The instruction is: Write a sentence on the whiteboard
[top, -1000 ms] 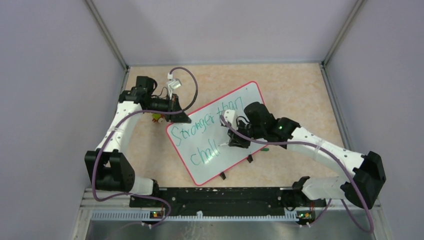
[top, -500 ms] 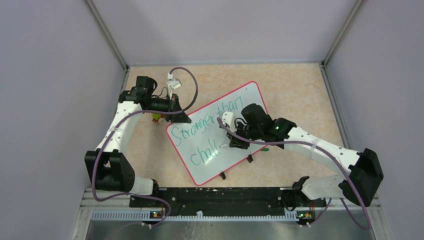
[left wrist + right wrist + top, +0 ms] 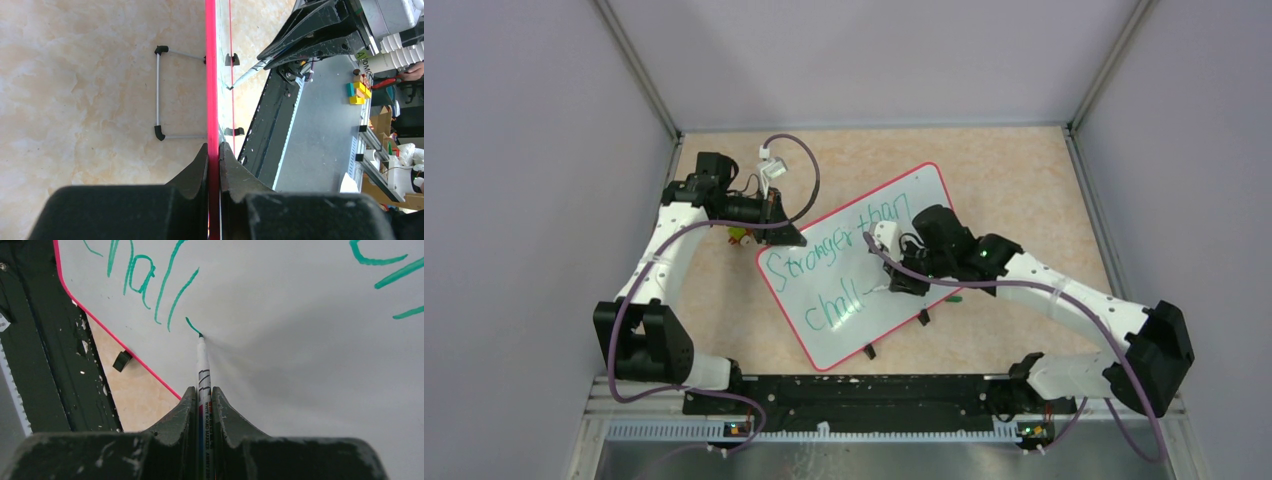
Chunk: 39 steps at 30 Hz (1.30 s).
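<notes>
Right hand [image 3: 203,392] pinching marker [image 3: 202,355], tip touching whiteboard [image 3: 300,365]; left hand [image 3: 213,150] clamped on it

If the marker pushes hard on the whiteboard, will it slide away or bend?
Left free, it would probably slide: the whiteboard looks glossy and thin, so it is likely light. That may be why the left gripper is shut on its rim. It likely won't bend much: seen edge-on, the rim runs straight with the marker tip touching the board.

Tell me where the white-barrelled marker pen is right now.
Right wrist view: the white-barrelled marker pen is clamped in the right hand, its tip on the glossy white red-rimmed whiteboard just after the green handwritten "chall".
</notes>
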Available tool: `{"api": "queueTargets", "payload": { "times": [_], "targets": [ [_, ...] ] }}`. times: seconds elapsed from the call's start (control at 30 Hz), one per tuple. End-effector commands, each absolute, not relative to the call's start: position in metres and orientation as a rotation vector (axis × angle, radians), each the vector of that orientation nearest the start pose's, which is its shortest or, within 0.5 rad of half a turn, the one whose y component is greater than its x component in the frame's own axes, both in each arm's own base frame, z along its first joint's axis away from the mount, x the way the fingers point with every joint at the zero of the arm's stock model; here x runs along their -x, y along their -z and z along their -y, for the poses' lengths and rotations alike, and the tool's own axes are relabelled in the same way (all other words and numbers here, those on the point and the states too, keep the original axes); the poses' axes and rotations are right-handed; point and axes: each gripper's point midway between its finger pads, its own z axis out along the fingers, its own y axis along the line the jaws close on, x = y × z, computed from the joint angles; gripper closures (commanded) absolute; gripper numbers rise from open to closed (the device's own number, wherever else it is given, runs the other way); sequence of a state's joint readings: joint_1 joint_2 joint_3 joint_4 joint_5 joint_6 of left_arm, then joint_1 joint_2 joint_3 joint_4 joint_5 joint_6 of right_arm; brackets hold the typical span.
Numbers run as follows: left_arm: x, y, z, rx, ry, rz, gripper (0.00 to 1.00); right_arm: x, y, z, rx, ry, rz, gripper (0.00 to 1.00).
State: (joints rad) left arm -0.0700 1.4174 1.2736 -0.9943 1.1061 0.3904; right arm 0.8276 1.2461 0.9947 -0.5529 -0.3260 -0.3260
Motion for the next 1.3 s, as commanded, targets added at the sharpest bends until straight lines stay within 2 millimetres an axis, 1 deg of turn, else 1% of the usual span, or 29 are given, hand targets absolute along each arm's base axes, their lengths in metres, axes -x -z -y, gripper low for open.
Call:
{"api": "queueTargets", "payload": {
  "times": [0.0, 0.1, 0.23, 0.37, 0.47, 0.7, 0.83, 1.27],
  "targets": [
    [-0.263, -0.241, 0.171, -0.930, 1.184, -2.010, 1.00, -0.213, -0.175, -0.263, 1.397, -0.518, -1.886, 1.00],
    [-0.263, -0.240, 0.171, -0.930, 1.186, -2.012, 1.00, -0.218, -0.181, -0.264, 1.386, -0.504, -1.871, 1.00],
    [-0.263, -0.240, 0.171, -0.931, 1.184, -2.012, 1.00, -0.222, -0.188, -0.271, 1.380, -0.519, -1.853, 1.00],
    [-0.263, -0.241, 0.171, -0.932, 1.180, -2.011, 1.00, -0.228, -0.192, -0.277, 1.375, -0.520, -1.842, 1.00],
    [-0.263, -0.241, 0.171, -0.933, 1.179, -2.011, 1.00, -0.228, -0.192, -0.281, 1.383, -0.536, -1.839, 1.00],
    [-0.264, -0.240, 0.171, -0.935, 1.178, -2.011, 1.00, -0.215, -0.183, -0.294, 1.424, -0.596, -1.839, 1.00],
    [-0.264, -0.239, 0.170, -0.935, 1.175, -2.013, 1.00, -0.207, -0.176, -0.298, 1.450, -0.606, -1.839, 1.00],
    [-0.264, -0.239, 0.171, -0.935, 1.176, -2.013, 1.00, -0.193, -0.152, -0.282, 1.485, -0.594, -1.893, 1.00]
  ]
}}
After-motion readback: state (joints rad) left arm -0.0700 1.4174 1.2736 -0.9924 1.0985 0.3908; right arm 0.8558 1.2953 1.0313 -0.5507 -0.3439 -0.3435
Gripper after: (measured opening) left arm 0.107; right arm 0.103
